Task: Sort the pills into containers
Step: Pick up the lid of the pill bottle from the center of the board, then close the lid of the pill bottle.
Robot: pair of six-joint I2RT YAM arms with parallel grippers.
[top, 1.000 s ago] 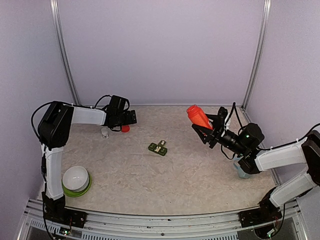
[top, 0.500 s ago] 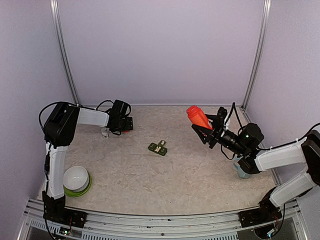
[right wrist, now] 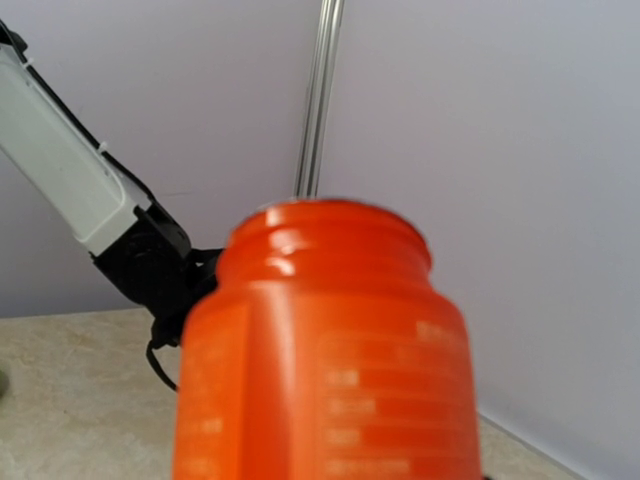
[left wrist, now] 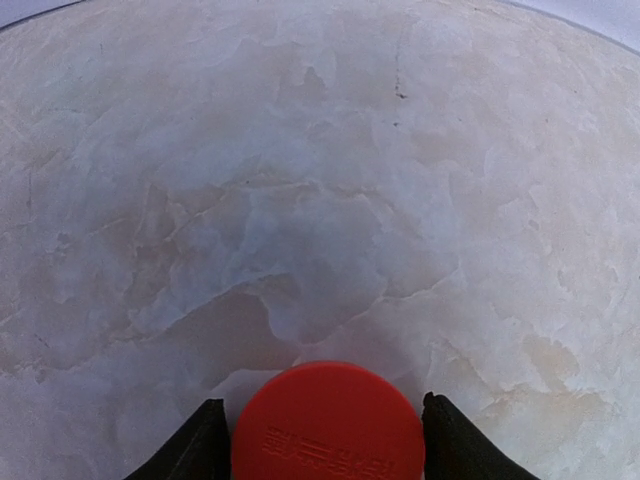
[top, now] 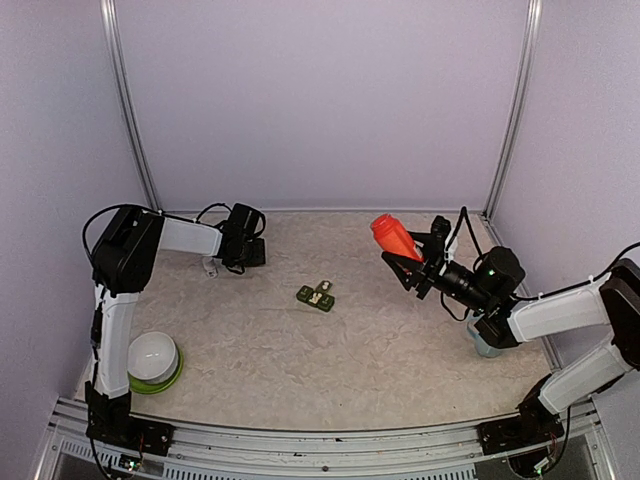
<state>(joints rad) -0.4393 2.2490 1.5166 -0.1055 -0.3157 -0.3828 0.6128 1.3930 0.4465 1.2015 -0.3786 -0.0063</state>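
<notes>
About to pinch a red cap (left wrist: 327, 420) at the far left, the left gripper (left wrist: 325, 442) is closing on it. The right gripper (top: 412, 258) grasps the open orange bottle (top: 393, 234), tilted and raised at the right, while the containers (top: 316, 297) sit mid-table (top: 300, 370), well apart from both.

Showing white bowl (top: 152, 352) sitting on green plate (top: 160, 387); small white bottle (top: 209, 266) lying well behind bowl; mug (top: 482, 345) standing far right.
</notes>
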